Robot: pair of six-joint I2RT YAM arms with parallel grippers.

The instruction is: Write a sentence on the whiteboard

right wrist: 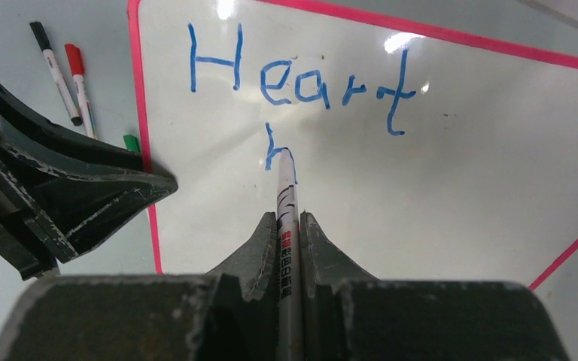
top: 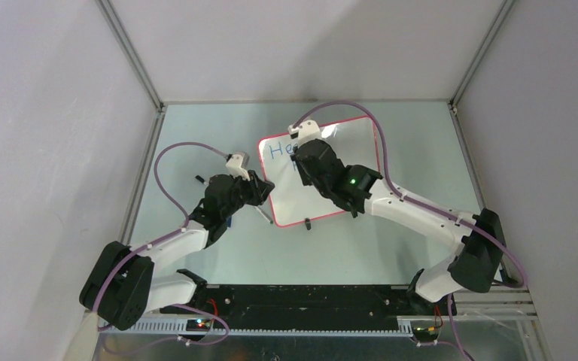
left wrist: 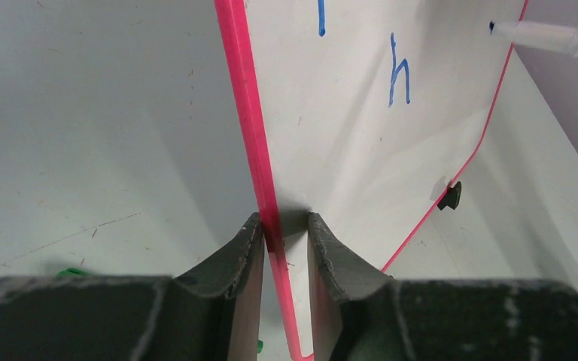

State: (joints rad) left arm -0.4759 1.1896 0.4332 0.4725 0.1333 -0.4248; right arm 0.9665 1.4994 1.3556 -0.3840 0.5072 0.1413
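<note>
Clamping the left red frame edge of the whiteboard (top: 354, 139), the left gripper (left wrist: 282, 226) is closed across it. The sentence (right wrist: 301, 86) on the whiteboard reads "Heart", with "h" (right wrist: 273, 147) beneath. The right gripper (right wrist: 288, 222) is closed on a blue marker (right wrist: 287, 188), tip at that "h"; its barrel print is illegible. The whiteboard sits on a pale green table (top: 414, 150) between white walls (top: 45, 113).

The left end effector (left wrist: 284, 226) pinches the whiteboard (left wrist: 361, 158) at its left frame edge, its arm reaching in from that side. The right end effector (right wrist: 290, 223) sits over the whiteboard's upper left, jaws clamped on a marker (right wrist: 286, 184), wrist angled down.
</note>
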